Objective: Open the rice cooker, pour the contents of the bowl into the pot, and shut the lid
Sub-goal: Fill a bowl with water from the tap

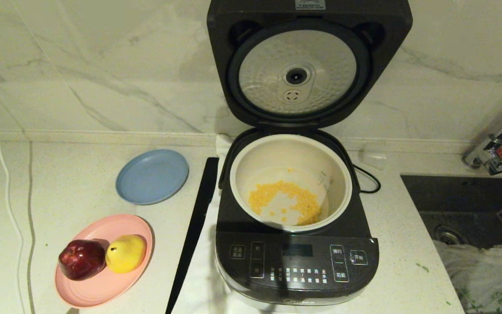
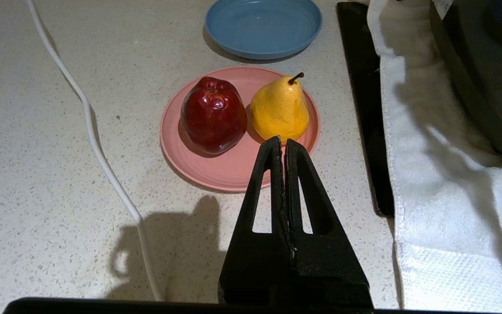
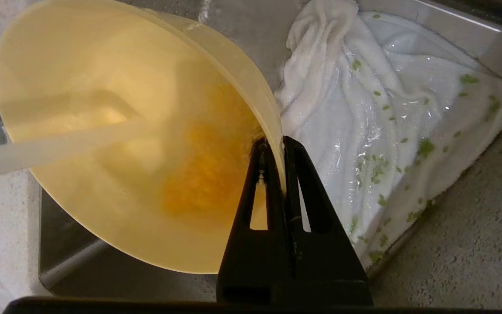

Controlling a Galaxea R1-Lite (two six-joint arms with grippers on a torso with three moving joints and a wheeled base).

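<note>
The dark rice cooker (image 1: 296, 261) stands open, its lid (image 1: 307, 65) upright against the wall with the dimpled silver plate facing me. Yellow kernels, the contents (image 1: 288, 198), lie on the bottom of the cream pot (image 1: 290, 181). Neither arm shows in the head view. My right gripper (image 3: 276, 144) is shut on the rim of the pale yellow bowl (image 3: 116, 144), which hangs tilted over the sink; I see yellow kernels in it. My left gripper (image 2: 282, 140) is shut on nothing, hovering above the counter near the pink plate (image 2: 229, 168).
A red apple (image 1: 82, 259) and a yellow pear (image 1: 125, 253) sit on the pink plate; a blue plate (image 1: 152, 176) lies behind it. A black strip (image 1: 194, 231) lies left of the cooker. The sink (image 1: 473, 209) with a wet white cloth (image 3: 390, 117) is at the right. A white cable (image 2: 103, 152) crosses the counter.
</note>
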